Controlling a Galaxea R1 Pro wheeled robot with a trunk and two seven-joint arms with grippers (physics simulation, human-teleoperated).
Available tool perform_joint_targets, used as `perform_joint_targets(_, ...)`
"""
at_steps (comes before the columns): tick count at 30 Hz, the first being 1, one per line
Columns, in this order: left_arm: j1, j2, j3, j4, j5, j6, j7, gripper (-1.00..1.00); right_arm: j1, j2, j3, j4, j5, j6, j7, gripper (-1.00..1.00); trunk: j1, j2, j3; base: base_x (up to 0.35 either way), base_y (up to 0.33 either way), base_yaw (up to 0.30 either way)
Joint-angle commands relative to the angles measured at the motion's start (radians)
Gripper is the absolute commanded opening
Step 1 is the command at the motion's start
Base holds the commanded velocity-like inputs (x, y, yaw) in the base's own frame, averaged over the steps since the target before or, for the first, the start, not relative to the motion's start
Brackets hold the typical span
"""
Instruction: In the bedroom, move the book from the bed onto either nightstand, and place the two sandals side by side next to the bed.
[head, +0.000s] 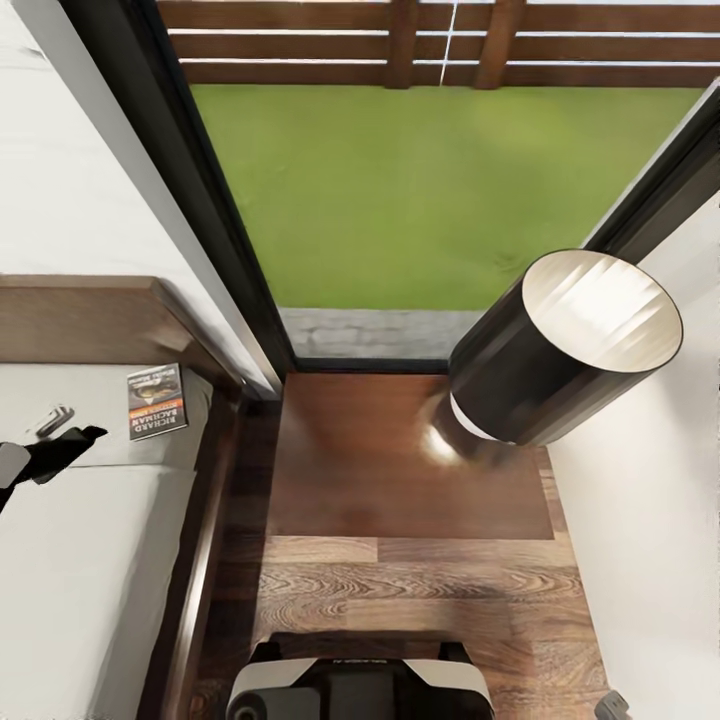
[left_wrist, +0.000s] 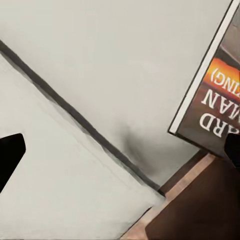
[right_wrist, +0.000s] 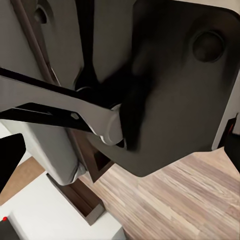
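Observation:
The book (head: 157, 401), a thin dark paperback with an orange band, lies flat on the off-white mattress of the bed (head: 90, 560), close to the headboard and the bed's right edge. My left gripper (head: 62, 430) hovers over the mattress just left of the book, open, with nothing between its fingers. The left wrist view shows the book (left_wrist: 215, 85) off to one side of the gap of the left gripper (left_wrist: 120, 150). The nightstand (head: 400, 470) stands right of the bed. My right gripper (right_wrist: 120, 155) is open beside my own trunk. The sandals are out of view.
A lamp with a black shade (head: 565, 345) stands on the nightstand's right half, leaving its left half bare. A tall black-framed window (head: 230, 260) with grass outside rises behind. The bed's dark side rail (head: 200, 570) runs along the left, and plank floor (head: 420, 590) separates me from the nightstand; my base (head: 360, 690) is below.

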Motion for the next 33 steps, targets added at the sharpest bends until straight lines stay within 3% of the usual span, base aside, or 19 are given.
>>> perform_joint_targets(1, 0.006, 0.013, 0.007, 0.051, -0.041, 0.028, -0.100, 1.00, 0.000, 0.000, -0.009, -0.001, 0.007, 0.008, 0.005, 1.00, -0.004, 0.007, 0.003, 0.000, 0.000, 0.000)
perform_joint_targets(5, 0.021, 0.020, 0.007, 0.115, -0.114, 0.038, -0.244, 1.00, 0.000, 0.000, -0.009, -0.001, 0.007, 0.008, 0.005, 1.00, -0.019, 0.035, 0.015, 0.000, 0.000, 0.000)
perform_joint_targets(8, 0.044, 0.022, 0.006, 0.160, -0.216, 0.040, -0.394, 1.00, 0.000, 0.001, -0.009, -0.001, 0.007, 0.008, 0.004, 1.00, -0.031, 0.056, 0.025, 0.000, 0.000, 0.000)
perform_joint_targets(12, 0.067, 0.022, 0.006, 0.184, -0.267, 0.041, -0.496, 1.00, 0.000, 0.001, -0.009, -0.001, 0.007, 0.008, 0.003, 1.00, -0.046, 0.084, 0.037, 0.000, 0.000, 0.000)
perform_joint_targets(15, 0.081, 0.022, 0.006, 0.209, -0.283, 0.040, -0.560, 1.00, 0.000, 0.001, -0.009, -0.001, 0.007, 0.008, 0.003, 1.00, -0.057, 0.105, 0.047, 0.000, 0.000, 0.000)
perform_joint_targets(20, 0.107, 0.020, 0.003, 0.242, -0.338, 0.038, -0.626, 1.00, 0.000, 0.002, -0.009, -0.001, 0.007, 0.008, 0.003, 1.00, -0.077, 0.140, 0.062, 0.000, 0.000, 0.000)
perform_joint_targets(24, 0.122, 0.017, 0.001, 0.250, -0.443, 0.038, -0.728, 1.00, 0.000, 0.003, -0.009, -0.001, 0.008, 0.008, 0.003, 1.00, -0.092, 0.168, 0.075, 0.000, 0.000, 0.000)
perform_joint_targets(26, 0.132, 0.013, -0.001, 0.251, -0.468, 0.037, -0.763, 1.00, 0.000, 0.004, -0.009, -0.001, 0.008, 0.008, 0.003, 1.00, -0.100, 0.182, 0.081, 0.000, 0.000, 0.000)
perform_joint_targets(30, 0.167, -0.014, -0.005, 0.252, -0.485, 0.034, -0.783, 1.00, 0.000, 0.004, -0.009, -0.001, 0.008, 0.008, 0.003, 1.00, -0.115, 0.210, 0.094, 0.000, 0.000, 0.000)
perform_joint_targets(33, 0.178, -0.053, -0.009, 0.252, -0.488, 0.026, -0.786, 1.00, 0.000, 0.004, -0.009, -0.001, 0.008, 0.008, 0.003, 1.00, -0.126, 0.231, 0.103, 0.000, 0.000, 0.000)
